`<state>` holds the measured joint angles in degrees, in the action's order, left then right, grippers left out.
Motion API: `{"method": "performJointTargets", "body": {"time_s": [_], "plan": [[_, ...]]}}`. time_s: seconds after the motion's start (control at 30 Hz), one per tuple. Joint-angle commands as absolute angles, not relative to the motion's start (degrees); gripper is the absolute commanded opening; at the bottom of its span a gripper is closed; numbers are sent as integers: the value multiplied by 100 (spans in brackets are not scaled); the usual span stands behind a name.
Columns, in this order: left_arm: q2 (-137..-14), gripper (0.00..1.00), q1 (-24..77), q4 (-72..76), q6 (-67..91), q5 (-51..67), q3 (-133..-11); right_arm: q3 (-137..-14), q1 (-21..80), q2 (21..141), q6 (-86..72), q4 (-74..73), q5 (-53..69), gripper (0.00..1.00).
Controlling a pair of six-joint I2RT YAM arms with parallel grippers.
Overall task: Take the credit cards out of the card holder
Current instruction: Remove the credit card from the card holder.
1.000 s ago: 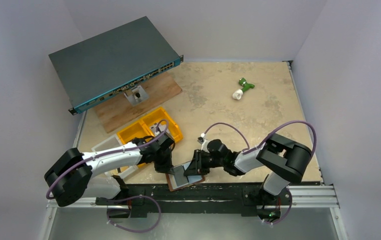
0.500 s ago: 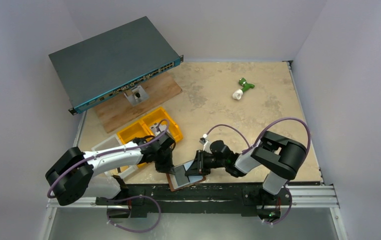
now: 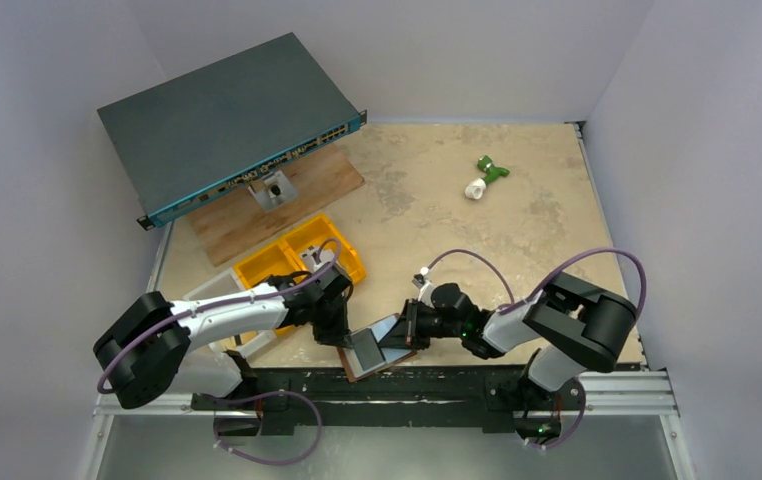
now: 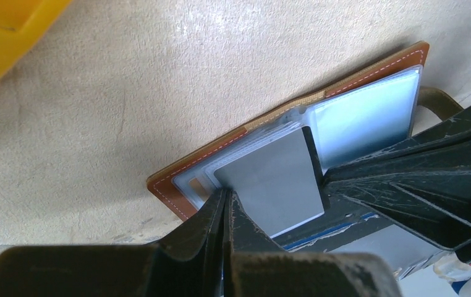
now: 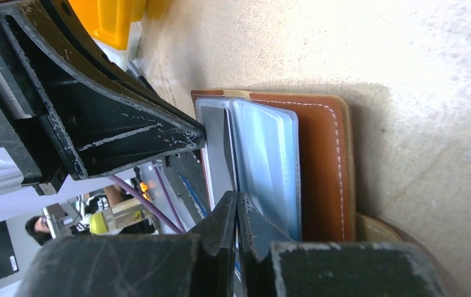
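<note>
The brown leather card holder (image 3: 355,373) lies open at the table's near edge, between the two grippers. In the left wrist view its brown cover (image 4: 369,69) frames clear plastic sleeves and a pale grey credit card (image 4: 276,182). My left gripper (image 4: 225,199) is shut, its tips resting on the holder's left end at the card's corner. My right gripper (image 5: 237,201) is shut at the right edge of the grey credit card (image 5: 216,148), beside the bluish sleeves (image 5: 264,161). Seen from above, the left gripper (image 3: 344,338) and right gripper (image 3: 407,337) face each other across the holder.
A yellow bin (image 3: 302,258) and a white tray (image 3: 219,292) stand just behind the left arm. Further back are a wooden board (image 3: 277,205) and a dark network switch (image 3: 227,125). A green and white object (image 3: 484,178) lies at the far right. The black rail (image 3: 437,380) runs along the near edge.
My right gripper has closed and shifted slightly to the right, and the grey card now stands up a little from the holder. The left arm has barely moved.
</note>
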<state>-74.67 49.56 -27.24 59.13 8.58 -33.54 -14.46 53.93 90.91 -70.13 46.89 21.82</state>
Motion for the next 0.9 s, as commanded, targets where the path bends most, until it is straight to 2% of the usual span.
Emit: {"method": "performJointTargets", "body": {"time_s": [0.0, 0.17, 0.3, 0.37, 0.5, 0.63, 0.87], "plan": [[-7677, 0, 4932, -3120, 5784, 273, -3094, -1328, 5353, 8758, -7052, 4371, 1772, 0], [-7692, 0, 4912, -3099, 5750, 289, -3107, -1371, 5349, 8750, -6930, 4320, 1853, 1], [-7770, 0, 4917, -3045, 5702, 344, -3144, -1545, 5360, 9067, -6809, 4657, 2121, 17], [-7806, 0, 4917, -3013, 5687, 368, -3157, -1574, 5361, 9177, -6809, 4832, 2232, 21], [-7844, 0, 4918, -2956, 5688, 407, -3189, -1665, 5369, 9260, -6755, 4877, 2367, 21], [-7890, 0, 4913, -2917, 5655, 443, -3251, -1728, 5366, 9356, -6727, 4847, 2409, 11], [-7961, 0, 4917, -2892, 5571, 509, -3329, -1766, 5370, 9531, -6763, 5032, 2514, 9]]}}
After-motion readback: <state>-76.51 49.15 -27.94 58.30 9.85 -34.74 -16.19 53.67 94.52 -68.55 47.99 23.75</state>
